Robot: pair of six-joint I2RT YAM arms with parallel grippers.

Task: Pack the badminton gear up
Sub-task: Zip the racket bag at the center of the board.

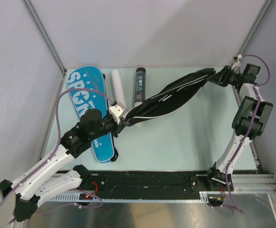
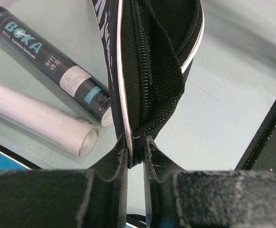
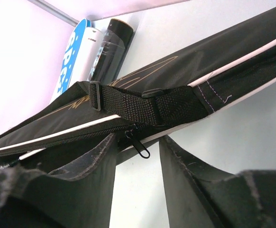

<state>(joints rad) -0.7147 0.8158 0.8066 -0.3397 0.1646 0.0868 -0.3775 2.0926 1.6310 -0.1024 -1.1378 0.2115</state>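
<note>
Hangs over the table, strung between both arms: black cover, likely soft, light, floppy. Sits pinched at its zipper seam in the left gripper. Right gripper jaws apart, straddling the zipper pull. Better taken by seam or webbing strap than slick panel.

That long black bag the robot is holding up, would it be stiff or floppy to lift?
Probably floppy: pinched in the left jaws, the black cover twists along its length. Likely soft and light: its fabric gapes at the zipper. Its webbing strap could snag.
</note>
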